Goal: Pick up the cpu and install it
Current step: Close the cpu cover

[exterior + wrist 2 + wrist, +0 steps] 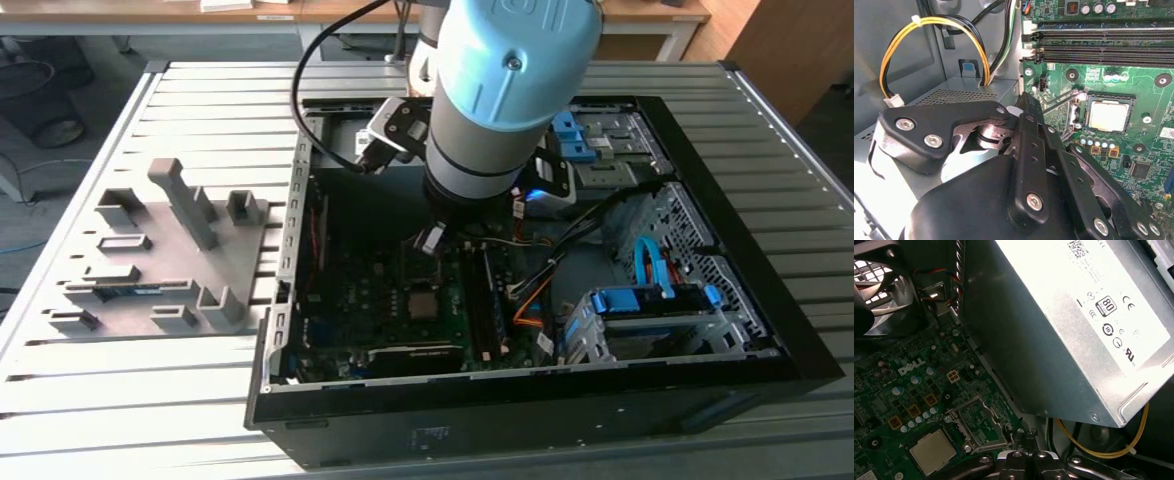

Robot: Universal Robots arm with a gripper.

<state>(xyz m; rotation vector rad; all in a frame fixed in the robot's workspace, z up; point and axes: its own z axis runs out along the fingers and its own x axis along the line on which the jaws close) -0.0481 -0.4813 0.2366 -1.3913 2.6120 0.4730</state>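
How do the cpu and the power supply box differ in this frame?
The cpu is a small flat square lying in the socket on the green motherboard; the power supply is a far bigger box standing beside the board. The cpu's top looks plain; the power supply's face carries printed marks. Yellow and black wires run by the power supply; none run to the cpu. Both are silvery-grey metal.

Slatted metal table (160,400) — wooden desks (160,12) behind
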